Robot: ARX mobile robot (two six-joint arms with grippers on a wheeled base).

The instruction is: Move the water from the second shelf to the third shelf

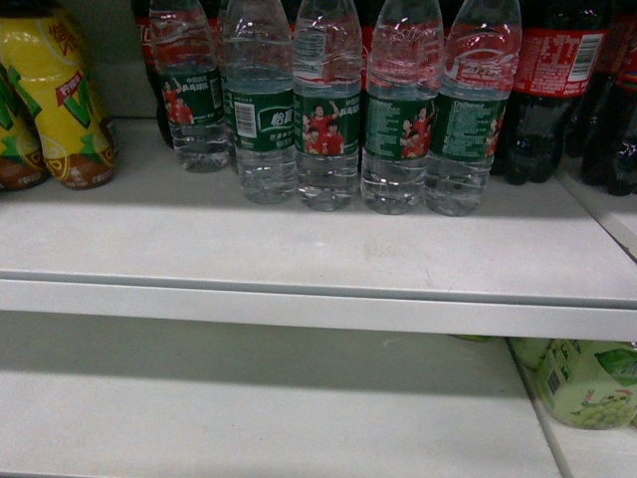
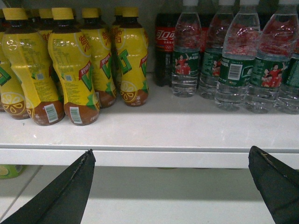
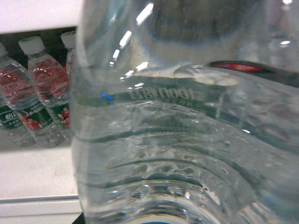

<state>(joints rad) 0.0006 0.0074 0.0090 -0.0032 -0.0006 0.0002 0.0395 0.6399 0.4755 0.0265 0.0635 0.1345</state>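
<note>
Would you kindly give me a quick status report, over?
Left end effector open, empty, facing shelf. Right end effector not visible; water bottle fills its camera, grip unconfirmed. Nothing blocking lower shelf.

Looks like a shop drinks aisle: white shelves (image 1: 318, 259) stocked in rows by product, with water bottles (image 1: 328, 110), yellow lemon tea bottles (image 2: 74, 70), cola bottles (image 1: 547, 90), and green drink bottles (image 1: 587, 383) one shelf down.
</note>
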